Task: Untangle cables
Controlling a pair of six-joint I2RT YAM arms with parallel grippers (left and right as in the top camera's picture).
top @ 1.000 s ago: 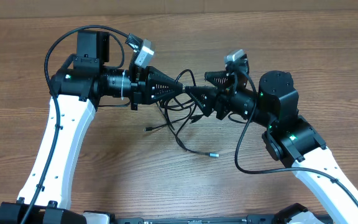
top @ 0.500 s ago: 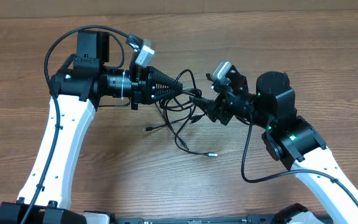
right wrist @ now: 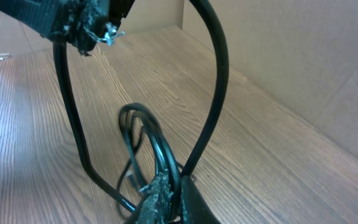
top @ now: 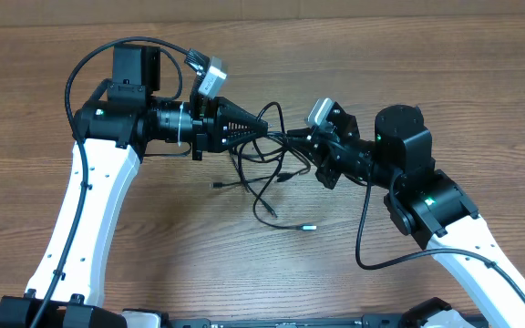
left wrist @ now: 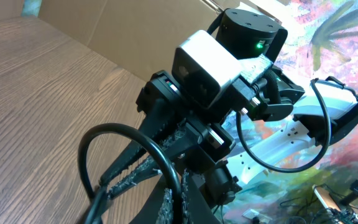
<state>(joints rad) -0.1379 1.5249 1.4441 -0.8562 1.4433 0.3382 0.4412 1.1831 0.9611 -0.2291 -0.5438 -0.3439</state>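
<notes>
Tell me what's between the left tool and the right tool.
Only a short stretch of the cables, pinched by the left tool and right tool. The overhead view shows it, with loops hanging beneath.

The left fingers (top: 242, 126) and the right fingers (top: 301, 139) point at each other above the brown wood bench (top: 481, 82), tips close together. Both pinch the thin black cables (top: 257, 162). Loose loops hang above the bench, and a small silver plug (top: 310, 227) sits at one end.
</notes>
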